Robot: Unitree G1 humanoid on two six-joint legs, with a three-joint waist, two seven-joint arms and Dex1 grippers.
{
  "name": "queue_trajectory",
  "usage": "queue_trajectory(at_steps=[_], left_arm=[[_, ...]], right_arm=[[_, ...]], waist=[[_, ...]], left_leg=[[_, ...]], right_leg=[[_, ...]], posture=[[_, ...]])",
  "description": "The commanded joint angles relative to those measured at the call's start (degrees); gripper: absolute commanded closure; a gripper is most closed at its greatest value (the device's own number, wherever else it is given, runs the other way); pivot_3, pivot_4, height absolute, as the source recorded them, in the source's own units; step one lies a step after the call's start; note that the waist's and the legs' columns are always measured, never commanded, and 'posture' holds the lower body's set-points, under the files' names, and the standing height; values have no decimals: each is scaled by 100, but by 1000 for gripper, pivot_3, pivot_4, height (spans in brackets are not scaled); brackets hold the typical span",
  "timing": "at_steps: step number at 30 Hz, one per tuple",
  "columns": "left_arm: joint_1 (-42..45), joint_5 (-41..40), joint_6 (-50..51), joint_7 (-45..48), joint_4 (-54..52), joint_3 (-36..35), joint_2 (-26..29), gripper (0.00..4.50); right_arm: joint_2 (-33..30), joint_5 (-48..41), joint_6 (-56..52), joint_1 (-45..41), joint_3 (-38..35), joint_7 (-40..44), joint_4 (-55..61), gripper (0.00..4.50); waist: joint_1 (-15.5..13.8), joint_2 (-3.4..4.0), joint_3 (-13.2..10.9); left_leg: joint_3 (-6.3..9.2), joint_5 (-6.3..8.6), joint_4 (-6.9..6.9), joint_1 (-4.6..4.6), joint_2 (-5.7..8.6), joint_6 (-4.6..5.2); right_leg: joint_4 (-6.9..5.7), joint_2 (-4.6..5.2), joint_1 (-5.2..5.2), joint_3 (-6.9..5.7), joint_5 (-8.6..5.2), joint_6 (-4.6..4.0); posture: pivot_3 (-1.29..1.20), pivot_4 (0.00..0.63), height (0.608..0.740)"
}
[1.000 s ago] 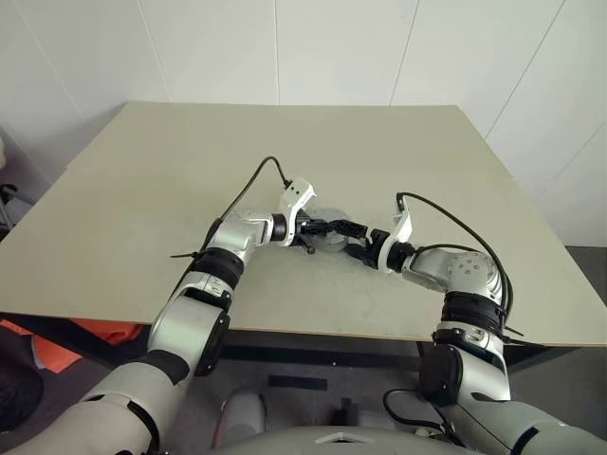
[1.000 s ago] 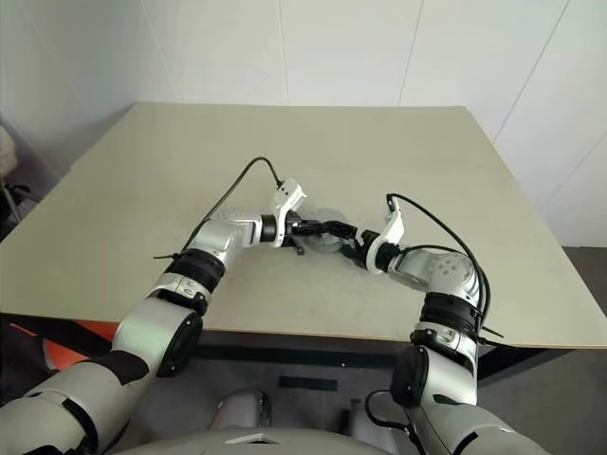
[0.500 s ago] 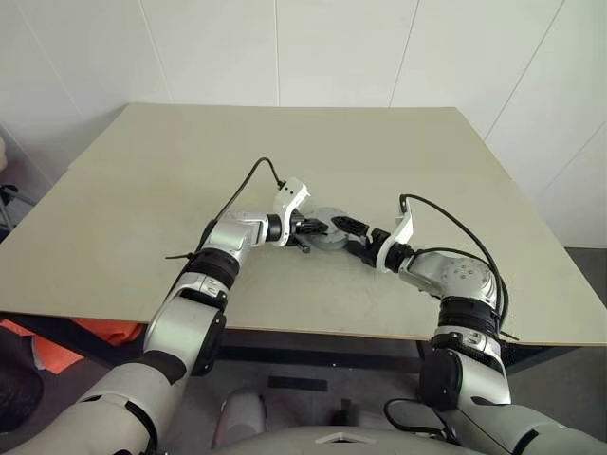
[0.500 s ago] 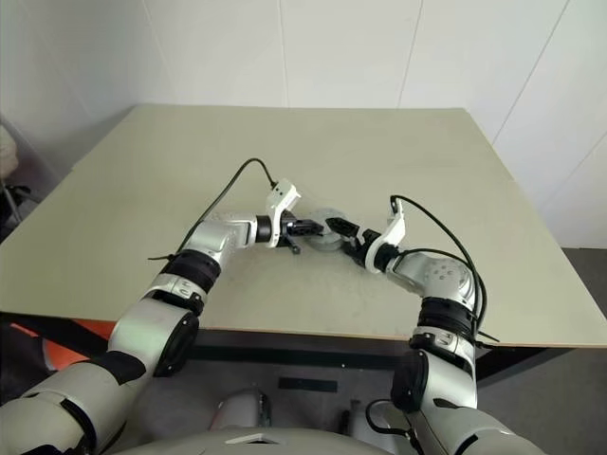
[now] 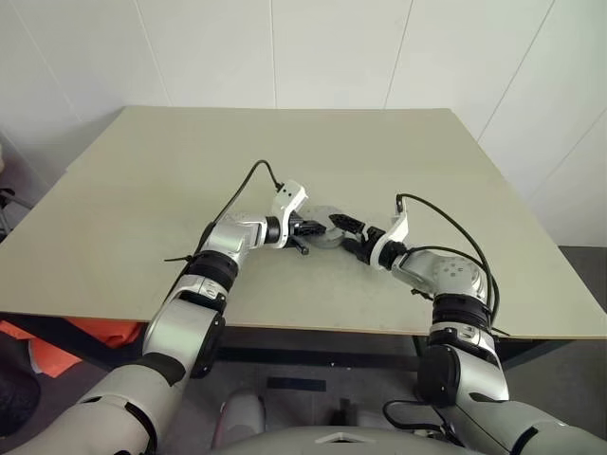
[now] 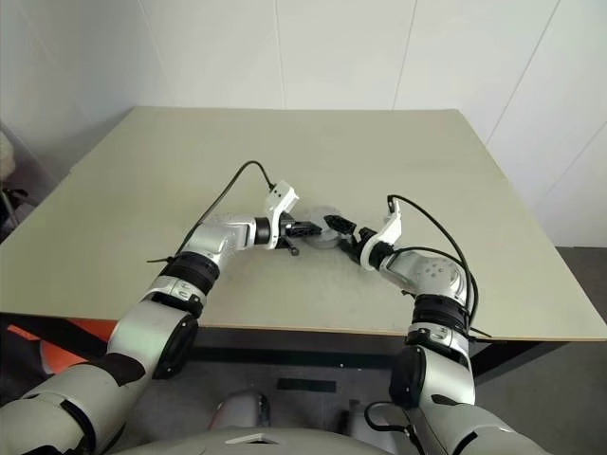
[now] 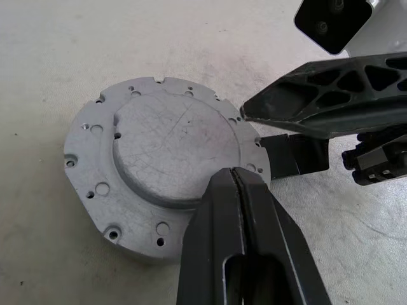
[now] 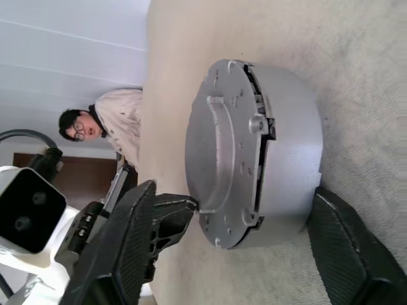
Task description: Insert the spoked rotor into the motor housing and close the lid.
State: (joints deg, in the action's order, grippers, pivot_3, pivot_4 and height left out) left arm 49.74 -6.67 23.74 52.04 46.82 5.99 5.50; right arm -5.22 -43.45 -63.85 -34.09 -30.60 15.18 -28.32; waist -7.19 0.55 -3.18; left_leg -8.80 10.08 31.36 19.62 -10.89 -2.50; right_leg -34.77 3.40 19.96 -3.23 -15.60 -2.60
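My right gripper (image 5: pixel 347 233) has started narrowing from its widest, one finger either side of the grey motor housing (image 8: pixel 286 159), not yet pressing it. The lid (image 7: pixel 162 162) sits on top, slightly askew, near the middle of the table (image 5: pixel 142 180). My left gripper (image 7: pixel 236 181), fingers shut and empty, rests its tip on the lid's edge, so closing looks almost done.

Head pair: high above, facing forward and down over both arms onto the broad beige rectangular table (image 5: pixel 142 180), far enough to take in its whole top; nearly identical scene in both eyes. Left wrist: close, looking steeply down along shut black fingers (image 7: pixel 238 229) onto the round grey metal lid (image 7: pixel 159 184). Right wrist: close and low, side-on to that same lid (image 8: pixel 222 152), a person behind.
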Motion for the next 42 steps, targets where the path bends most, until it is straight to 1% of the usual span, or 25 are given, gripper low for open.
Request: queue_trajectory(at_steps=[1,3,4,8,11,12,13,17,19,21,28,31,33,36,38,42], left_arm=[[-33,6,54,-33,-61,25,6,4489],[-32,5,58,-36,-59,27,6,4489],[-34,6,60,-34,-61,26,6,4489],[-44,10,77,-37,-83,35,-7,4489],[-52,6,82,-35,-86,40,-14,4489],[-56,1,89,-34,-92,42,-14,4489],[-59,-2,92,-30,-97,47,-12,4489],[-70,-8,103,-22,-112,62,-7,4489],[-70,-8,97,-27,-97,64,-8,4489],[-62,-14,97,-30,-82,58,-10,4489],[17,-180,200,25,-109,-105,23,4489],[34,-466,469,155,-334,-332,100,4489],[52,-791,846,308,-579,-549,192,4489],[110,-1484,1483,456,-1032,-1106,389,4489],[144,-1858,1797,380,-1272,-1478,573,4489],[109,-2036,1926,46,-1318,-1788,798,4489]], right_arm=[[45,149,-48,125,247,-46,-192,1733],[26,153,-18,106,241,-79,-213,2436],[9,163,15,88,233,-98,-246,2436],[-24,158,81,74,243,-65,-260,2436],[-21,148,108,82,215,-114,-250,2871],[-22,140,113,87,208,-128,-244,3155],[-18,119,113,93,197,-138,-236,3302],[-12,47,33,127,226,-134,-128,3305],[4,14,19,146,227,-145,-82,3305],[14,-2,36,152,207,-182,-75,3305],[22,-56,-85,165,210,-194,-80,3305],[59,-74,-74,146,142,-272,-116,3305],[65,-116,-30,141,91,-243,-132,3305],[71,-273,-55,134,37,-143,-66,3305],[88,-402,-65,144,12,-33,-2,3305],[130,-488,39,144,-23,6,-91,3305]], waist=[[0,0,0],[13,4,3],[13,7,8],[14,10,10],[16,8,8],[15,6,9],[13,8,10],[10,9,9],[9,9,9],[10,9,9],[11,9,9],[15,9,9],[26,10,8],[38,10,8],[51,11,7],[54,11,7]], left_leg=[[-1,-1,-5,1,0,0],[-3,-8,-12,8,0,-10],[-7,-7,-17,12,0,-8],[-7,-1,-28,12,-1,3],[-8,1,-28,12,-1,6],[-12,1,-28,13,0,6],[-11,1,-28,11,-1,6],[-12,0,-28,8,-1,5],[-12,0,-29,9,-1,5],[-12,1,-29,11,-1,7],[-12,2,-29,13,-1,8],[-13,2,-29,13,-2,7],[-13,2,-29,15,-3,8],[-14,1,-29,37,-4,7],[-16,1,-29,48,-4,8],[-16,5,-29,54,-4,14]], right_leg=[[0,0,3,0,1,-2],[-1,-2,12,-1,14,-24],[-1,-3,11,-1,25,-44],[0,-7,17,-1,20,-63],[4,-6,16,-2,20,-63],[4,-5,20,-2,20,-63],[5,-6,15,-2,19,-62],[5,-5,14,-2,2,-31],[5,-5,15,-2,5,-37],[5,-5,17,-2,19,-61],[5,-5,19,-2,18,-61],[5,-6,25,-2,19,-61],[4,-6,36,-2,20,-63],[-1,-8,65,-2,23,-70],[-6,-9,81,-2,26,-74],[-4,-10,85,-3,23,-81]], posture=[[0,0,740],[0,0,740],[0,0,740],[0,0,740],[0,0,740],[0,0,740],[0,0,740],[0,0,740],[0,0,740],[0,0,740],[0,0,740],[0,0,740],[0,0,740],[0,0,740],[0,0,740],[0,0,740]])
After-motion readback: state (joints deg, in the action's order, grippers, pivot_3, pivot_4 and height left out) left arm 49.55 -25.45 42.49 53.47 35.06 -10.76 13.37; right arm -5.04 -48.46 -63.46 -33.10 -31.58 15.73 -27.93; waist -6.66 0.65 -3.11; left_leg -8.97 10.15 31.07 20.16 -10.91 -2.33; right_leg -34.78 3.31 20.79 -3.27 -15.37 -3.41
